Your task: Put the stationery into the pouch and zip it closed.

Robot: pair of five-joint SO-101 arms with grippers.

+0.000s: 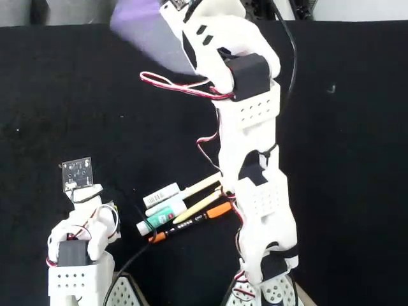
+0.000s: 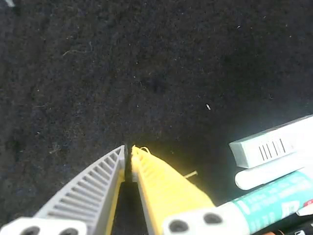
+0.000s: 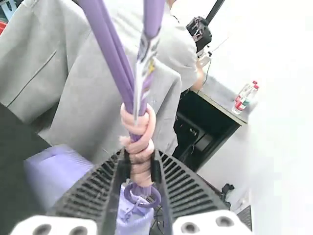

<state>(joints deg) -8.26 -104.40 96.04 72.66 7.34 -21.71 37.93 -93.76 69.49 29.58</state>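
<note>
From above, the right arm (image 1: 248,108) stretches to the far side of the black table (image 1: 344,159), with the purple pouch (image 1: 143,29) lifted at its far end. The stationery lies loose in the near middle: a white box (image 1: 160,193), a teal tube (image 1: 162,215), two pencils (image 1: 201,185) and an orange pen (image 1: 191,224). The left arm (image 1: 80,248) sits folded at the near left.

In the left wrist view, the left gripper (image 2: 129,156) hangs over bare table left of the stationery, fingers pressed together on nothing.

In the right wrist view, the right gripper (image 3: 141,155) pinches the pouch, seemingly at a pink cord (image 3: 137,122).
</note>
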